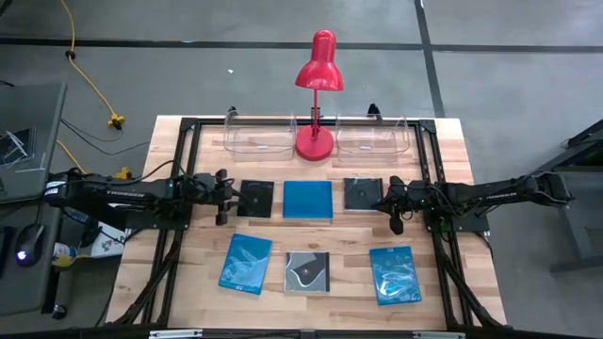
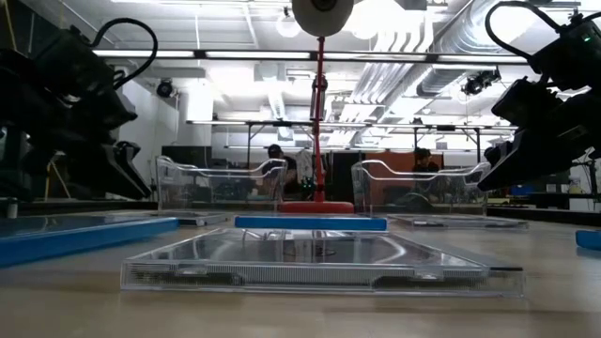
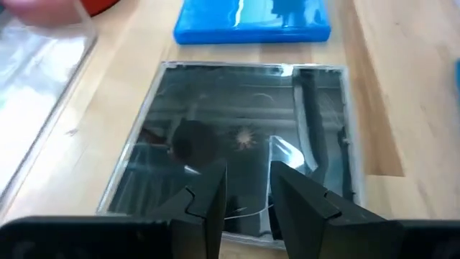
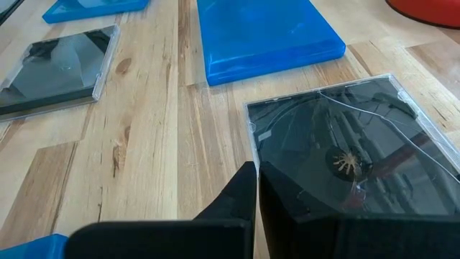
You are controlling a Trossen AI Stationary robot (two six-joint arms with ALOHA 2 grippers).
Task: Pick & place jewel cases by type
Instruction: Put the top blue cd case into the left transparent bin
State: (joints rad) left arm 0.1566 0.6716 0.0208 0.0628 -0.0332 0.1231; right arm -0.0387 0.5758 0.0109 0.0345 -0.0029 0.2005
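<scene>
Six jewel cases lie flat on the wooden table. The far row holds a black case (image 1: 256, 199), a plain blue case (image 1: 308, 200) and a second black case (image 1: 363, 193). The near row holds a patterned blue case (image 1: 246, 263), a grey case with a white swirl (image 1: 308, 271) and another patterned blue case (image 1: 394, 274). My left gripper (image 3: 248, 205) hangs open over the left edge of the left black case (image 3: 237, 137), nothing between its fingers. My right gripper (image 4: 255, 176) is shut, above the edge of the right black case (image 4: 345, 151).
Two clear plastic trays (image 1: 261, 139) (image 1: 373, 137) stand along the far edge, on either side of a red desk lamp (image 1: 317, 94). A dark frame (image 1: 188, 127) runs around the tabletop. People show in the room beyond the table in the low view.
</scene>
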